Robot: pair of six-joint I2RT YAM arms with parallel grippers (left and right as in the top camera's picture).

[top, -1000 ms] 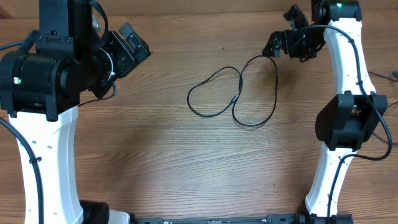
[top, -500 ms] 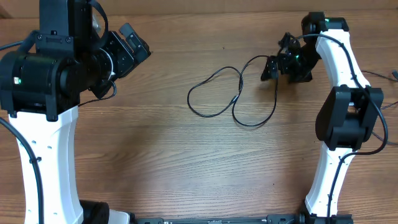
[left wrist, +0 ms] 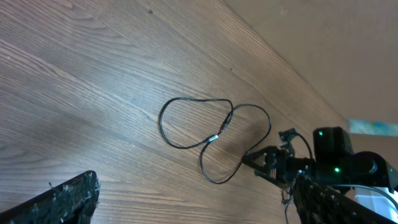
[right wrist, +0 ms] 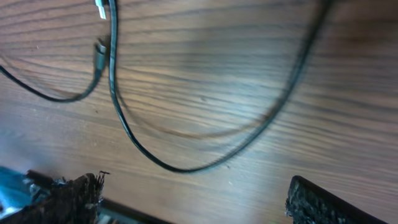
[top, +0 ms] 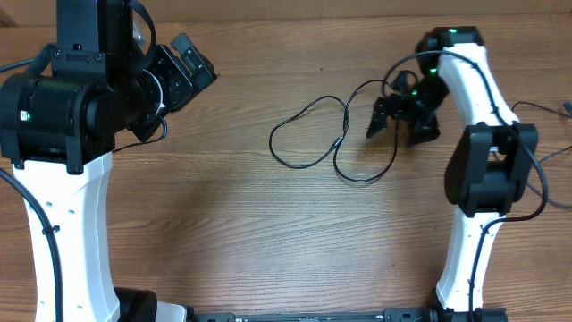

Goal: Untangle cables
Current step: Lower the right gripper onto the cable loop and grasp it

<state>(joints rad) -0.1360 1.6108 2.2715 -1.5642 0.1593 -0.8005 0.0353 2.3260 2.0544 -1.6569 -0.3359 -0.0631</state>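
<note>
The cables are thin black wire lying in a figure-eight of two loops on the wooden table, mid-table, with small plug ends meeting where the loops cross. My right gripper is open and hovers over the right loop's outer edge, holding nothing. In the right wrist view the cables curve between the open right gripper's fingers, with the plugs at upper left. My left gripper is open and empty, far left and apart from the cables. The left wrist view shows its spread fingers and the cables.
The wooden table carries another thin black cable at the right edge. The left arm's white body stands along the left side, the right arm's along the right. Thicker black arm cables trail at the right edge.
My right gripper has moved from the far right corner toward the front and left, ending over the right loop. The cables and the left arm have not moved.
</note>
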